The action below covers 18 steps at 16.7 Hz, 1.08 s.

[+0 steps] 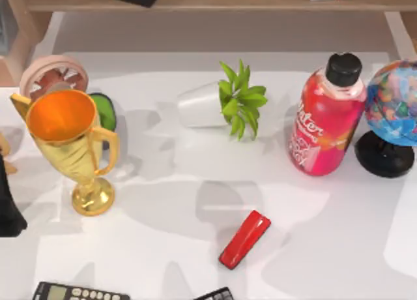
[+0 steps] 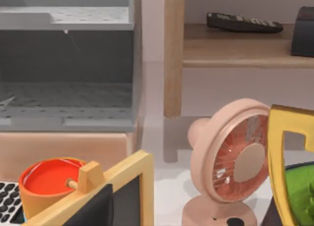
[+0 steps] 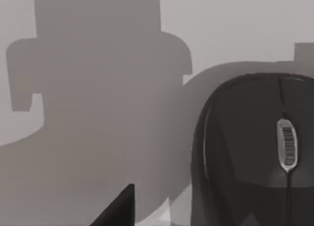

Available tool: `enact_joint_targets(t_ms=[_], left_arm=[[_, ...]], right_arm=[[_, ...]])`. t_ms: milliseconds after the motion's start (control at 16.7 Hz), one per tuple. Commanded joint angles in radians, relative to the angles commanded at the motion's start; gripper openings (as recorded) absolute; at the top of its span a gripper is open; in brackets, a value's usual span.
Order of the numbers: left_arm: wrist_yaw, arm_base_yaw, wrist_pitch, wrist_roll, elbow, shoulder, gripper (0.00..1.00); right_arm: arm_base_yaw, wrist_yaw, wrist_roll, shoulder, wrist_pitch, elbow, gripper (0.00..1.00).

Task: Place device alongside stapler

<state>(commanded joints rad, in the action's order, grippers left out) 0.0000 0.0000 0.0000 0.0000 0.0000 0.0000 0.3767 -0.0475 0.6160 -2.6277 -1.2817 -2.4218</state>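
Glossy red stapler [image 1: 245,239]; behind it a gold trophy [image 1: 71,143] with orange inside, pink bottle [image 1: 326,120], multicoloured speckled globe [image 1: 395,104]. Dark grey mouse [image 3: 255,152].

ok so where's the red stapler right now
In the top view the stapler lies on the table, just right of centre near the front edge, below the plant.

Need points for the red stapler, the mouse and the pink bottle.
stapler [image 1: 245,239], top view, middle of its red top.
mouse [image 3: 255,152], right wrist view, dark shell beside the scroll wheel.
pink bottle [image 1: 326,127], top view, pink body below the black cap.
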Motion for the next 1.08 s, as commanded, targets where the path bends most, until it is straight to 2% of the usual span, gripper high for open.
enact_joint_targets(t_ms=[540,1080], left_arm=[[0.0,0.0,0.0,0.0,0.0,0.0,1.0],[0.0,0.0,0.0,0.0,0.0,0.0,1.0]], right_arm=[[0.0,0.0,0.0,0.0,0.0,0.0,0.02],[0.001,0.0,-0.001,0.001,0.0,0.0,0.0]])
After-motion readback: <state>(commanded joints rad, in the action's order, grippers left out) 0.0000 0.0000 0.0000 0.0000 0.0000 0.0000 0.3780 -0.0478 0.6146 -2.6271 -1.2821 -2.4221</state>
